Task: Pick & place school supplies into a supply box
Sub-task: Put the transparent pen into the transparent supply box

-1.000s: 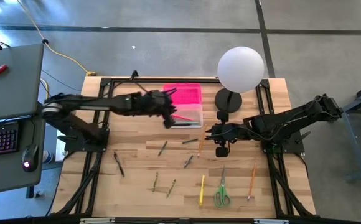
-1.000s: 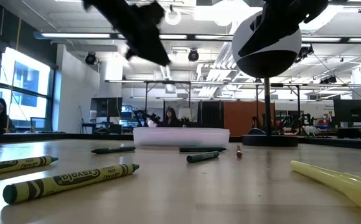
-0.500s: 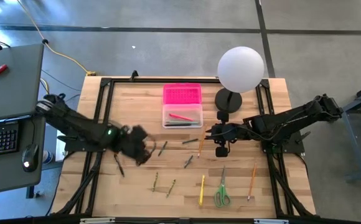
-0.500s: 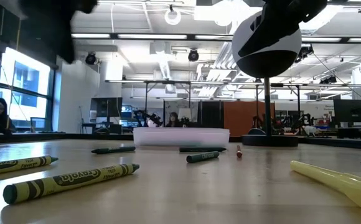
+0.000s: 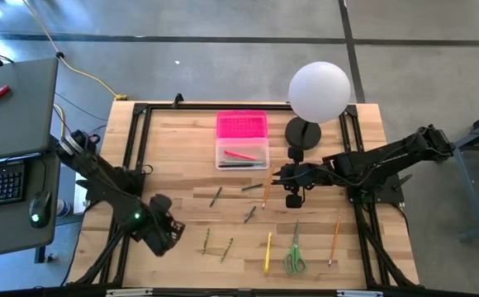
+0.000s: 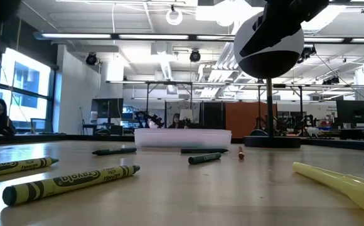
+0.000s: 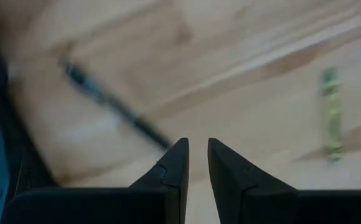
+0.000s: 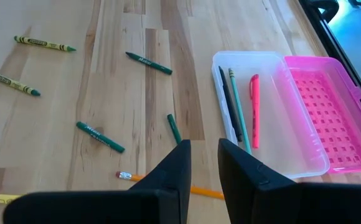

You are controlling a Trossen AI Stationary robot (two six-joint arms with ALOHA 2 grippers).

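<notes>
The supply box is a clear tray with its pink lid folded open toward the far edge. In it lie a red pen, a dark pen and a green pencil. Crayons, pencils, a yellow pen and green scissors lie flat on the wood. My left gripper points down near the near-left corner, slightly open and holding nothing, beside a dark pen. My right gripper hovers, slightly open, just right of the box.
A white globe lamp stands on a black base right of the box. Black frame rails run along the table's sides. Two yellow-green crayons and a yellow pen lie close to the near edge.
My left gripper has swung from above the supply box toward the table's near-left corner. It has sunk lower and rolled, so that it now points straight down over the dark pen. The right arm has kept still.
</notes>
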